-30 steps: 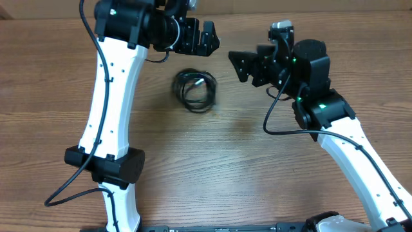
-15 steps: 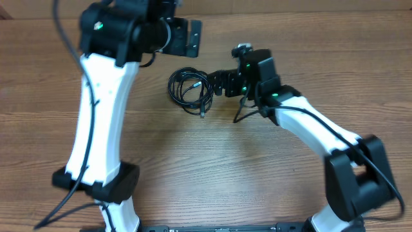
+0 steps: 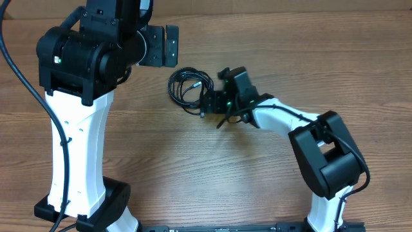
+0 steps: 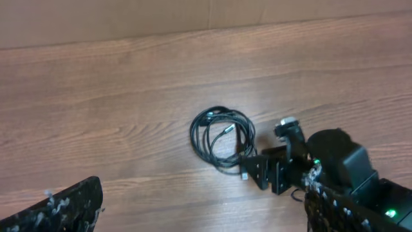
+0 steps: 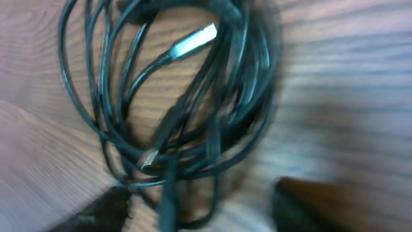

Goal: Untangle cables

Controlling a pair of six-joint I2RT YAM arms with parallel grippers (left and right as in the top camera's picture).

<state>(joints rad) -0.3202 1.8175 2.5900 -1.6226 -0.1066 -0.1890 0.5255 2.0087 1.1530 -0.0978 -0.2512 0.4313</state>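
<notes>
several thin black cables lie in one tangled coil on the wooden table, between the two arms. the right gripper is low at the coil's near-right edge. its fingers stand partly apart, and in the right wrist view some strands of the coil pass between them, but no strand looks pinched. a silvery plug lies inside the loops, and another small plug lies nearer to the fingers. the left gripper hangs on the far-left side of the coil, apart from it, with jaws spread wide and nothing in them.
</notes>
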